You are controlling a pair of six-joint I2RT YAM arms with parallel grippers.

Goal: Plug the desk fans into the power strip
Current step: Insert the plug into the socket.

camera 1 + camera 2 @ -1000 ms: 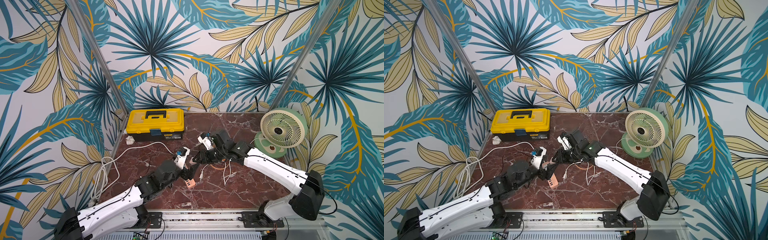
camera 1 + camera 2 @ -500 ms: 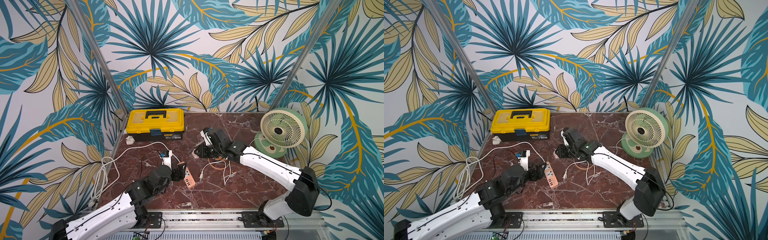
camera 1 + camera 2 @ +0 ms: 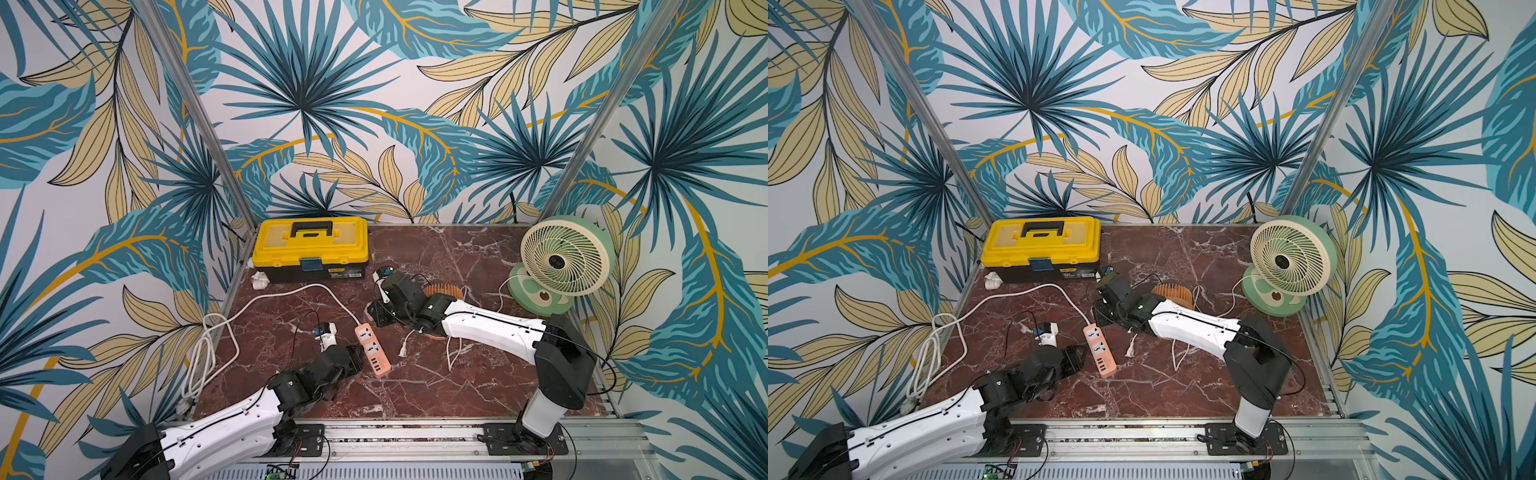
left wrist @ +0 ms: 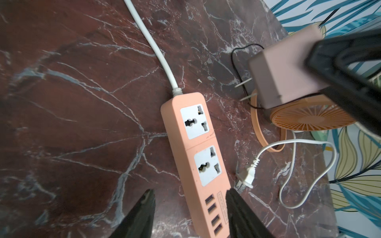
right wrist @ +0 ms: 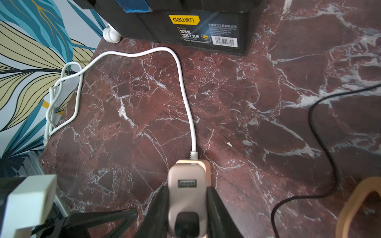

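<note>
The salmon power strip (image 3: 372, 349) (image 3: 1099, 351) (image 4: 198, 148) lies flat mid-table with both white sockets empty. My left gripper (image 4: 190, 191) (image 3: 356, 360) is open and straddles its USB end; neither finger touches the strip. My right gripper (image 5: 187, 188) (image 3: 376, 316) is shut on a pinkish two-prong adapter (image 4: 284, 70) (image 5: 186, 197). It hovers by the strip's cord end with its prongs bare. The adapter's black cord runs to the small orange desk fan (image 3: 442, 291) (image 4: 309, 117), which is partly hidden under my right arm.
A larger green fan (image 3: 561, 257) stands at the back right. Its white plug (image 3: 402, 351) (image 4: 248, 175) lies loose beside the strip. A yellow toolbox (image 3: 311, 245) sits at the back left. The strip's white cord (image 3: 203, 353) coils over the table's left edge.
My left gripper has dropped from above the strip to its USB end, and its jaws have narrowed. My right gripper has carried the adapter left, toward the strip's cord end.
</note>
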